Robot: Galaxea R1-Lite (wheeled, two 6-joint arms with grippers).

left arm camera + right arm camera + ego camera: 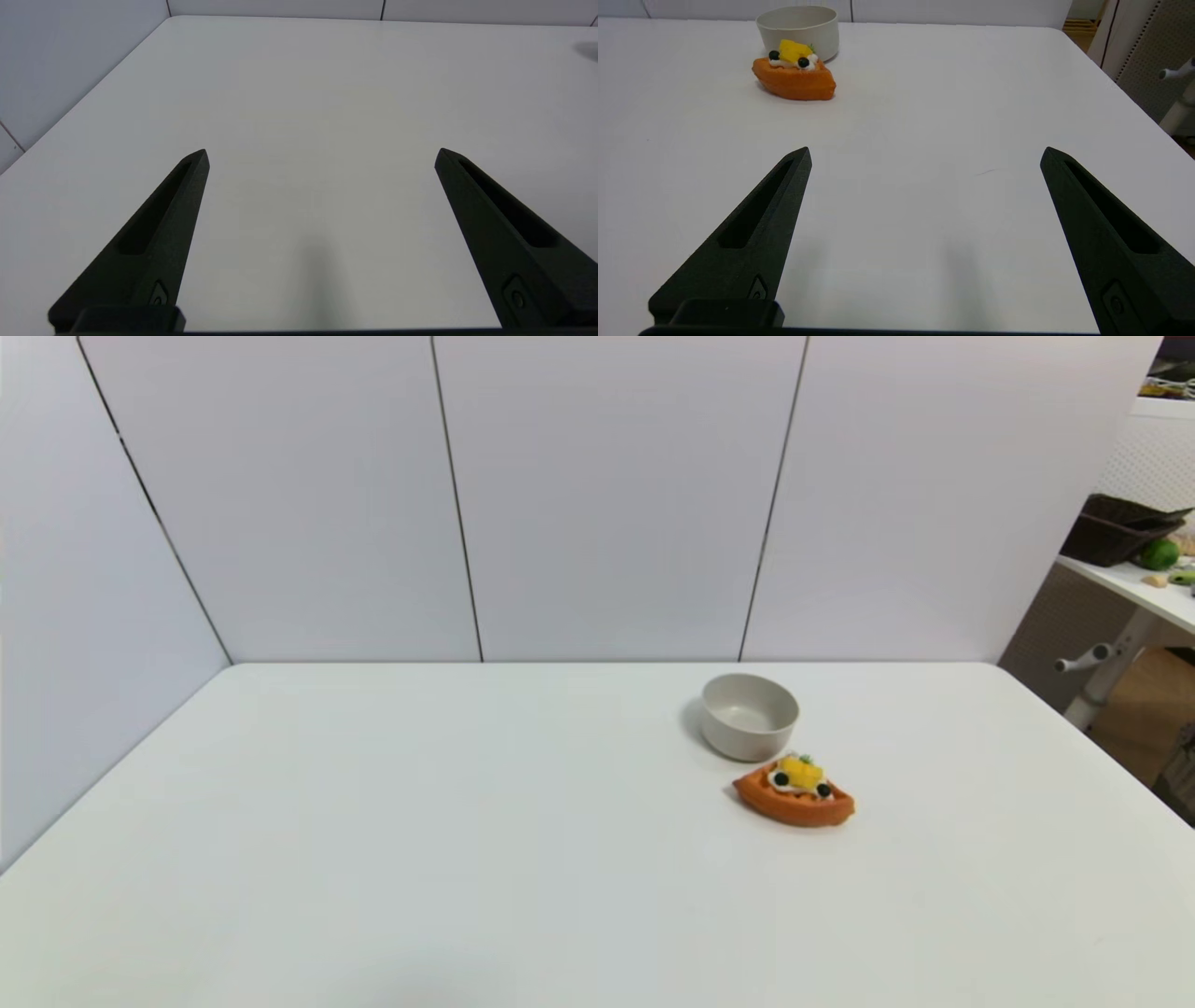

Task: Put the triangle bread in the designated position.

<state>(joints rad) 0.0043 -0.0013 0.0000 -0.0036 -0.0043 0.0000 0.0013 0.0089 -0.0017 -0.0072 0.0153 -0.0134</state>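
Note:
The triangle bread, an orange-brown wedge with white cream, a yellow chunk, two black dots and a green bit, lies flat on the white table right of centre, just in front of a grey-white bowl. The right wrist view shows the triangle bread and the bowl well ahead of my right gripper, which is open and empty over bare table. My left gripper is open and empty too, over the table's left part, with no task object near it. Neither arm shows in the head view.
White panel walls stand behind and to the left of the table. Past the table's right edge there is another table with a dark tray and small items, and a white stand.

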